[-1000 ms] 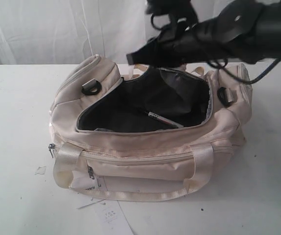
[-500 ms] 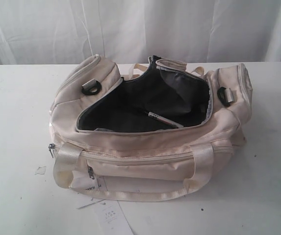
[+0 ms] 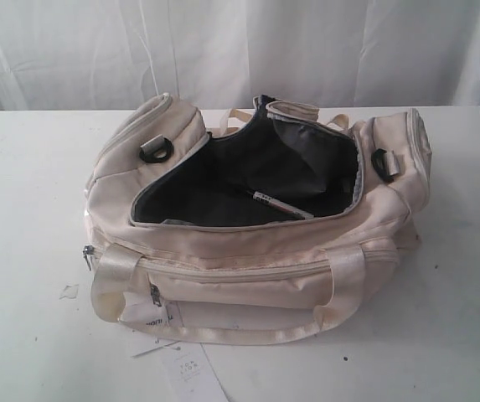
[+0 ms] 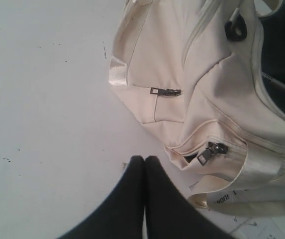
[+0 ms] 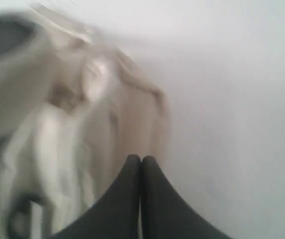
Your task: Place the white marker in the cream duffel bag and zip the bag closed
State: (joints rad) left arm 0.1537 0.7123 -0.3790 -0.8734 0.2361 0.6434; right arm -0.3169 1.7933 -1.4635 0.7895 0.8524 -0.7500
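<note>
Bags: you have one cream duffel bag [image 3: 248, 285], its top gaping open.
Markers: one white marker [image 3: 281, 204], lying inside it on the black lining [image 3: 214, 188].
Claws: two, your left gripper [image 4: 143, 159] and right gripper [image 5: 141, 158], both pressed together, empty.

Exterior camera: raised, in front of the table [image 3: 22, 209], tilted down, facing the curtain [image 3: 223, 50]. Mid range; the whole bag [image 3: 256, 268] sits centred, its open mouth in sight.

Left wrist camera: close, above the table, looking down past the left gripper [image 4: 143, 159] at the bag's end with ring [image 4: 234, 30] and zip pull [image 4: 213, 149]. The exterior view shows that same end on its left.

Right wrist camera: close, blurred, looking past the right gripper [image 5: 141, 158] at bag fabric and bare table.

All three views share bag and table.
</note>
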